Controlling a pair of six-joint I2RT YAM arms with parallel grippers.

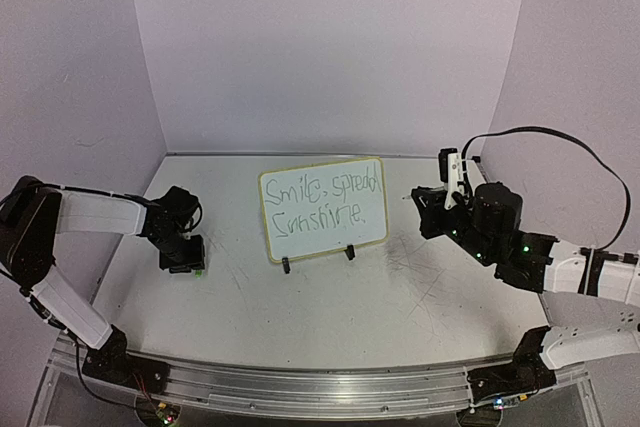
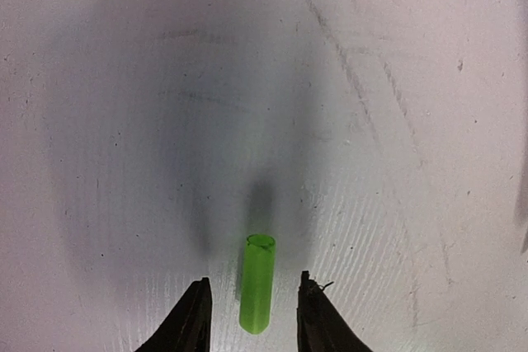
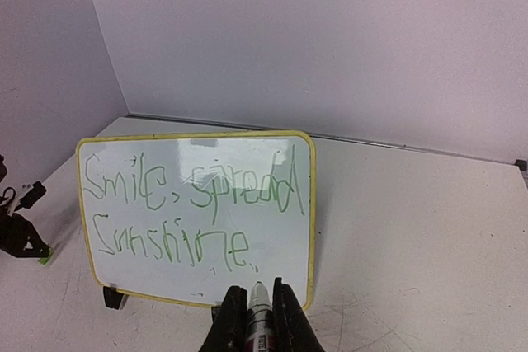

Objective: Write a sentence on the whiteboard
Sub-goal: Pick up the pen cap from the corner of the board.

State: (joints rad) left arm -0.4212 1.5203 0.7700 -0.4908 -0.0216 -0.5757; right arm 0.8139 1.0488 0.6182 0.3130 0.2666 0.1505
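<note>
The whiteboard (image 1: 322, 209) stands on its two black feet at the table's middle, tilted back. The sentence (image 3: 190, 195) in light green reads "Smile, spread" over "Sunshine." My right gripper (image 3: 258, 293) is shut on a marker (image 3: 259, 315) with a white tip, which points at the board's lower right corner (image 3: 301, 286) and is apart from it. In the top view the right gripper (image 1: 425, 209) hovers to the right of the board. My left gripper (image 2: 253, 279) is low over the table, open. A green marker cap (image 2: 257, 284) lies between its fingers with a gap on each side.
The scratched white table (image 1: 400, 297) is enclosed by lilac walls (image 1: 330, 47) at the back and sides. The left arm (image 1: 100, 212) reaches in from the left edge. A black cable (image 1: 560, 142) loops above the right arm.
</note>
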